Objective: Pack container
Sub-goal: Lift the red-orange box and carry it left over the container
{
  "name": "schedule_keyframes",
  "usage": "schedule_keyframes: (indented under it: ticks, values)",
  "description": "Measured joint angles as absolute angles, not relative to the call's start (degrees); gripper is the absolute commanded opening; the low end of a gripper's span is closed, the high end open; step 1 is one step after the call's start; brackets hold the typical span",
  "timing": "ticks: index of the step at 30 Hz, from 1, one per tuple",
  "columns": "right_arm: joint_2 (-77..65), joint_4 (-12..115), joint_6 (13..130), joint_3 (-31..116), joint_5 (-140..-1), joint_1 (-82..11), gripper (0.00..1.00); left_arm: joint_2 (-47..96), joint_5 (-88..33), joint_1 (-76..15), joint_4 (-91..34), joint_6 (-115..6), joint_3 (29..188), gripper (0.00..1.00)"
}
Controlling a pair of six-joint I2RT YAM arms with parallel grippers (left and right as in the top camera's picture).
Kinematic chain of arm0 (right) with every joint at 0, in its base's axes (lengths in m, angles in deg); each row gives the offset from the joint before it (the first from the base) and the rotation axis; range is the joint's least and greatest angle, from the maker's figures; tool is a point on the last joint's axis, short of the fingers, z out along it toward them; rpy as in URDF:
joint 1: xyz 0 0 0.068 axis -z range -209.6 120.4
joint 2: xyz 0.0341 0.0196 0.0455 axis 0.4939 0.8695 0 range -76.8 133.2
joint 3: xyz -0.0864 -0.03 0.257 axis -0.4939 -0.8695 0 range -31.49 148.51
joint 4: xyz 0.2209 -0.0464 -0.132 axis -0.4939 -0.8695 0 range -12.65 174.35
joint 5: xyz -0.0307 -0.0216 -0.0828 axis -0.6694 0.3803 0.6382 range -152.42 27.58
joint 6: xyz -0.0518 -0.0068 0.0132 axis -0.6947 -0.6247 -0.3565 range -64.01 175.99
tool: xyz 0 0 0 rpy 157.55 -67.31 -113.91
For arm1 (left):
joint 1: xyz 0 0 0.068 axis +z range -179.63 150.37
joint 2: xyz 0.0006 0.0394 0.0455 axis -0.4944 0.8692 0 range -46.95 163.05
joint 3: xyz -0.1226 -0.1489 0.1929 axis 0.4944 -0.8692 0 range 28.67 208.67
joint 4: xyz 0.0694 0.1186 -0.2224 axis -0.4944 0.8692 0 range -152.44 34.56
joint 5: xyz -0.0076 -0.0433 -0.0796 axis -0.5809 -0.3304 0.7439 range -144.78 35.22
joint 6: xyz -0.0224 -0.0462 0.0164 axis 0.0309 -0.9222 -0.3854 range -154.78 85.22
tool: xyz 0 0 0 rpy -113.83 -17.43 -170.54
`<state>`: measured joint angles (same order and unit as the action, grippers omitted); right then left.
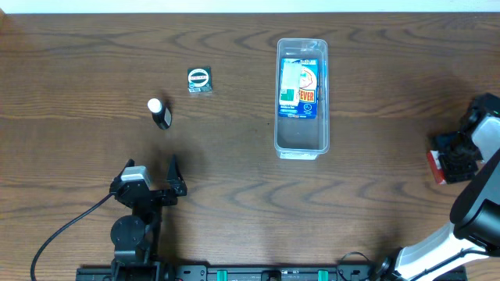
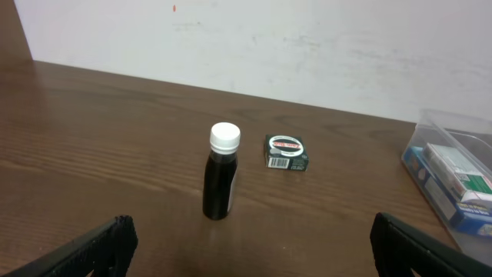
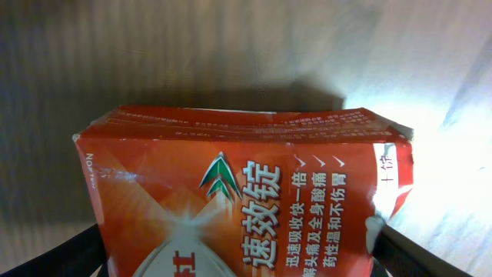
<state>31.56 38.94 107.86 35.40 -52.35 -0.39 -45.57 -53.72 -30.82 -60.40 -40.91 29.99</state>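
The right gripper (image 3: 240,254) straddles the red box (image 3: 231,192) at the worktop's (image 1: 375,218) right edge; whether its jaws are clamped I cannot tell. Seat them squarely on the box's sides before lifting toward the container (image 1: 301,139), near the far edge, part filled. The left gripper (image 2: 250,242) hangs with jaws wide apart

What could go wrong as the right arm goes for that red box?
The red box nearly fills the span between the fingers of the right gripper, so an off-centre close might shove or dent it instead of gripping. The container already holds a blue-and-white box, leaving bare floor only at its near end, so the red box may land tilted.
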Motion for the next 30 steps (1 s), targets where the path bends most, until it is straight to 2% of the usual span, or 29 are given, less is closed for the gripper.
schedule_keyframes:
  ticks: [7, 14, 20, 30]
  values:
    - [28.35, 38.57, 107.86, 35.36, -53.31, -6.68, 0.82, -45.57, -53.72, -30.82, -60.42, -40.91, 29.99, 0.98]
    - [16.17, 40.45, 107.86, 35.31, -58.12, -15.40, 0.82, -45.57, -53.72, -30.82, -60.40, -40.91, 29.99, 0.98]
    - [9.00, 47.71, 109.00, 35.31, -63.80, -23.93, 0.83, -45.57, -53.70, -30.82, -60.42, -40.91, 29.99, 0.98]
    - [8.30, 59.93, 110.33, 35.29, -66.47, -40.69, 0.82, -45.57, -53.70, -30.82, -60.40, -40.91, 29.99, 0.98]
